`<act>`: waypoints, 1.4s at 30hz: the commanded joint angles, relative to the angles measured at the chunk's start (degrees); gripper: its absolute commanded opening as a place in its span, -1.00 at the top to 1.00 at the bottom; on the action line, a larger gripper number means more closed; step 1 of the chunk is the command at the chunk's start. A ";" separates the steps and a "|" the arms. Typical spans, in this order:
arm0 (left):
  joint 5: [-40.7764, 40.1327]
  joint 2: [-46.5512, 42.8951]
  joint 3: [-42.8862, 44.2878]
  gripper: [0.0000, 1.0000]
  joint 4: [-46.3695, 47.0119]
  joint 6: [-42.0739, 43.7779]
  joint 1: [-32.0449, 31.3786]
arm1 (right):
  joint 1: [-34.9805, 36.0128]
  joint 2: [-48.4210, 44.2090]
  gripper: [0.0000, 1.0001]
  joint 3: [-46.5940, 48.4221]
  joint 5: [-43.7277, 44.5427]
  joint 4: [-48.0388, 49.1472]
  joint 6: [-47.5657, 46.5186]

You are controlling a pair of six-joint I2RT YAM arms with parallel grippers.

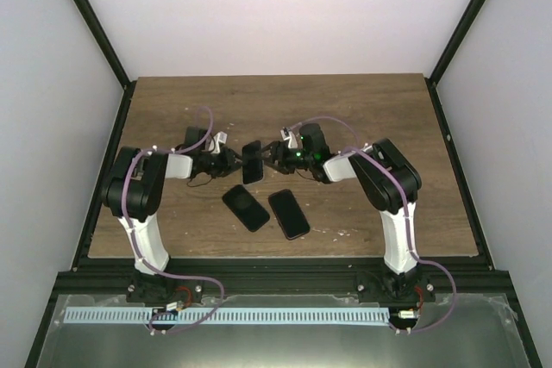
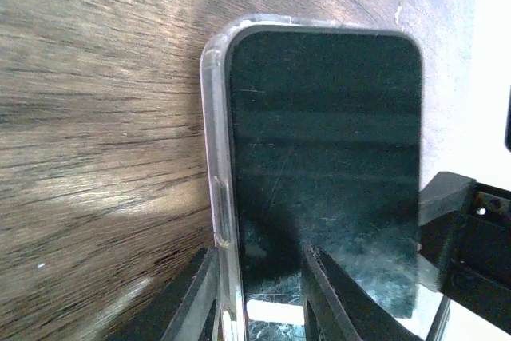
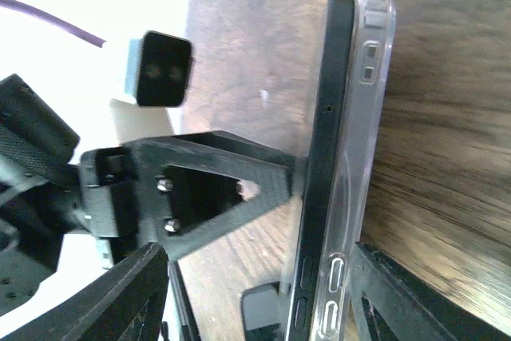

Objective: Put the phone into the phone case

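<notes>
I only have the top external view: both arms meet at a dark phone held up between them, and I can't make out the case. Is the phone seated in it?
Observer: Not fully, it seems. In the right wrist view the phone lies against the clear phone case, but its black side shows outside the case wall.
Operator: Is the right gripper clamping them?
Observer: No. The right gripper is open, straddling the pair, one finger well apart from the phone.
Operator: What does the left wrist camera show?
Observer: The screen, with the clear rim along its left edge and round one top corner.
</notes>
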 commanded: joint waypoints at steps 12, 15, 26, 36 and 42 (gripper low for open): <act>3.85 2.18 -2.84 0.45 -2.16 -1.79 -2.50 | 2.66 3.11 -0.16 1.07 -4.77 9.07 3.57; 3.92 2.30 -2.78 0.46 -2.11 -1.89 -2.52 | 2.66 3.94 0.01 1.28 -5.66 9.81 4.15; 3.90 1.84 -2.25 0.47 -3.51 -0.46 -2.36 | 2.66 4.48 0.15 4.00 -7.43 6.39 2.72; 2.67 1.93 -2.07 0.47 -4.84 0.55 -2.33 | 1.43 1.15 0.04 -1.96 -5.42 7.51 0.80; 2.24 1.87 -1.55 0.47 -5.09 0.40 -2.35 | 0.53 -0.28 0.35 -3.54 -4.72 7.76 0.85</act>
